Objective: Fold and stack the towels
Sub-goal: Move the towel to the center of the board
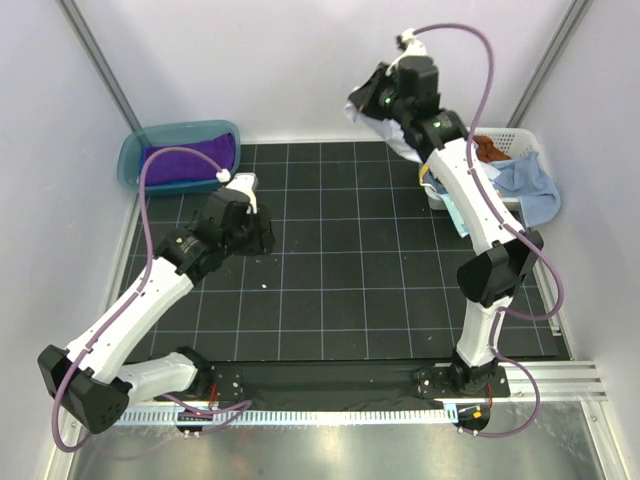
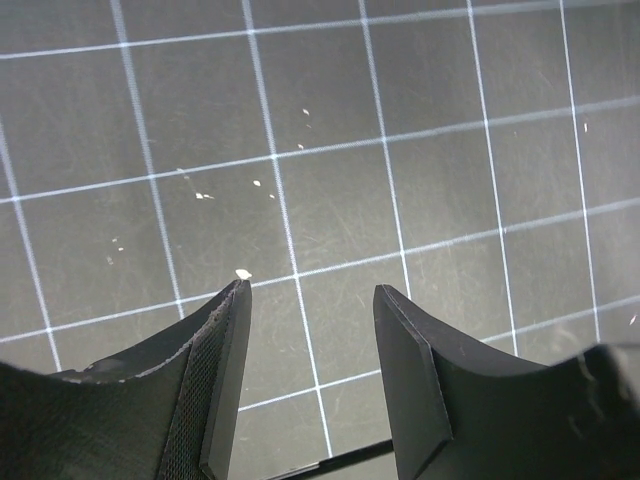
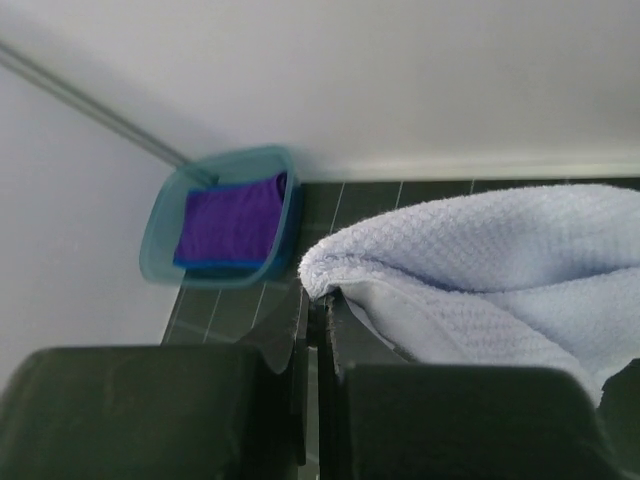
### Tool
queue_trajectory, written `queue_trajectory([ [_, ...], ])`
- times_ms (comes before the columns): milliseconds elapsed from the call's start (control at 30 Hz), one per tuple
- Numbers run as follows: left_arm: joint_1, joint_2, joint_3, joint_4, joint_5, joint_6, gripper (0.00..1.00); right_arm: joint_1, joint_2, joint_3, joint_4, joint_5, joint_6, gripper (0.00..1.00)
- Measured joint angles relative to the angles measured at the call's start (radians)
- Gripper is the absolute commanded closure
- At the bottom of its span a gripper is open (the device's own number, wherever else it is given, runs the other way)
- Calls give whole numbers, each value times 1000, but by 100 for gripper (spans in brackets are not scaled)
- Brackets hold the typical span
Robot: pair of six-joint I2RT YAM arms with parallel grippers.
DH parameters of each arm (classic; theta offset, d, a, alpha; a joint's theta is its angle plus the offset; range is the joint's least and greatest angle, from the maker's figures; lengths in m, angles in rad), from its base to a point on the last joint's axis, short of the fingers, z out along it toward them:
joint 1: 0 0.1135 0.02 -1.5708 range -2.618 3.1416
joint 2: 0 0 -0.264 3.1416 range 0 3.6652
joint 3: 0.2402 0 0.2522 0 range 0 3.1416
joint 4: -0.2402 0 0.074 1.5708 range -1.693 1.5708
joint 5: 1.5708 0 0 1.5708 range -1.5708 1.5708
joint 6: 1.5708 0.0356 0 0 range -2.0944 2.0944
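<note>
Right gripper [image 3: 318, 312] is pinched shut on the hem of a pale lavender-white waffle-weave cloth towel [image 3: 480, 270], held high near the back wall by the white plastic basket [image 1: 515, 135]. Left gripper [image 2: 312, 300] hangs half-open and empty over the black gridded mat [image 2: 400, 150]. Risk: the thin edge grip slips or the hanging cloth snags the basket rim; mid-mat has room, and the folded purple towel [image 1: 185, 160] sits in the teal translucent plastic tub [image 1: 128, 165] back-left.

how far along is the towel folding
Looks done: a purple towel lies folded in the teal tub on a blue towel. In hand: the right gripper is shut on a pale towel, held up; the left gripper is open, empty. Remaining: the light blue towel and orange-brown towel at the white basket.
</note>
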Motion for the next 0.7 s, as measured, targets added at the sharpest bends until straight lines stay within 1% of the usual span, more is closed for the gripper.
queue_trajectory([
  [100,43,-18,0,1,4,-21,44,67,-48,-146,29,-10,-9,99],
  [300,115,-53,-4,3,3,-63,41,232,-171,-516,96,6,-16,99],
  [400,143,-63,-9,4,5,-83,40,355,-241,-701,138,44,-17,99],
  [533,152,-55,-29,17,23,-105,40,517,-346,-983,193,67,16,99],
  [633,152,-35,-55,36,56,-119,39,637,-365,-1087,176,124,38,99],
  [667,152,-26,-71,50,71,-127,39,681,-365,-1106,168,150,49,97],
  [700,152,-18,-87,61,85,-133,39,725,-367,-1122,160,174,59,86],
])
